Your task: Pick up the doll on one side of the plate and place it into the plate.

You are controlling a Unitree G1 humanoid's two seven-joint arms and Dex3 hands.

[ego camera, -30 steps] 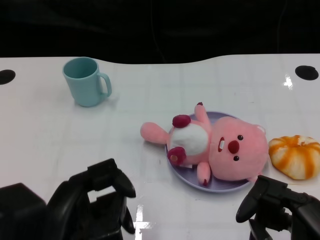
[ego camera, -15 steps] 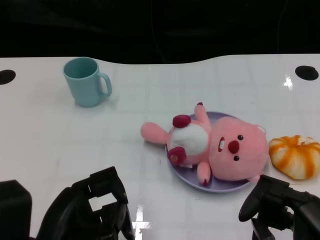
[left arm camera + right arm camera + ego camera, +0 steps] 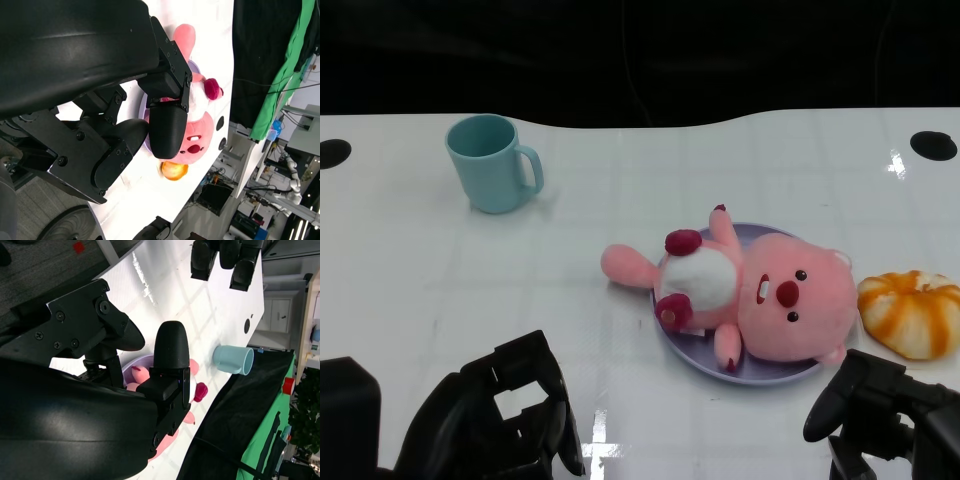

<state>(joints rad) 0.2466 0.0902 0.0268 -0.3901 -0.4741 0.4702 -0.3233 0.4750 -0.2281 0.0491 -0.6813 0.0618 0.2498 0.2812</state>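
On the table [image 3: 440, 270]: one doll [image 3: 760, 295], one plate [image 3: 760, 372], one cup [image 3: 492, 163].

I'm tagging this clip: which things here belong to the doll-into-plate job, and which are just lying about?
Job:
- pink plush doll, lying on the plate
- round lavender plate
- left hand and right hand, both holding nothing

Lying about:
- teal ceramic mug
- orange-and-white bread roll

Bright even overhead light, glare spots on the glossy table [image 3: 620, 300] (near front edge), soft shadows, dark backdrop.
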